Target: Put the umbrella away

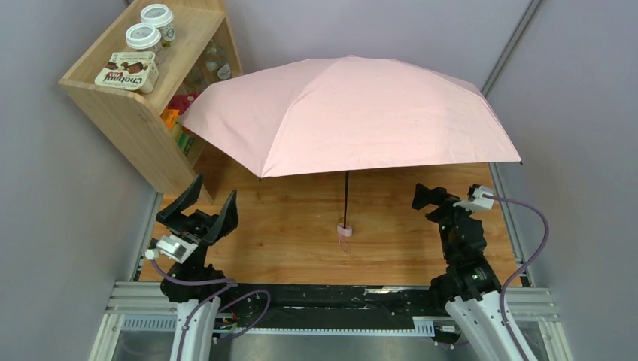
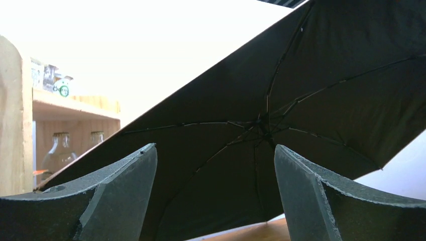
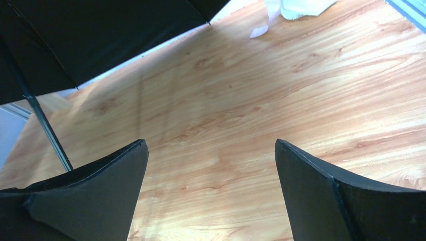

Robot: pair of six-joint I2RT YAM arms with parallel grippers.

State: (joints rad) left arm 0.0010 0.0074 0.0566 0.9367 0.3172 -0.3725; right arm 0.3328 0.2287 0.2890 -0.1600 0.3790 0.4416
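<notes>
Top external view: the umbrella [image 1: 350, 113] is seen fully open, its handle [image 1: 344, 227] set low over the table [image 1: 286, 233] between the arms, while the left gripper [image 1: 214, 189] and right gripper [image 3: 211, 145] are held wide and empty, presumably poised for folding it.

The surface [image 1: 286, 241] is honey-toned wood with grain running left to right; an open pink umbrella [image 1: 353, 113] sits on it, its canopy covering the far half; the black shaft [image 1: 346, 197] comes down to the small pink handle [image 1: 344, 228], which rests on the wood near the middle; the wrist loop [image 1: 345, 242] lies flat just nearer than the handle; a wooden shelf unit [image 1: 128, 120] stands at the far-left corner; a white plastic bag [image 3: 301, 7] lies on the wood, cut off by the right wrist view's edge.
</notes>
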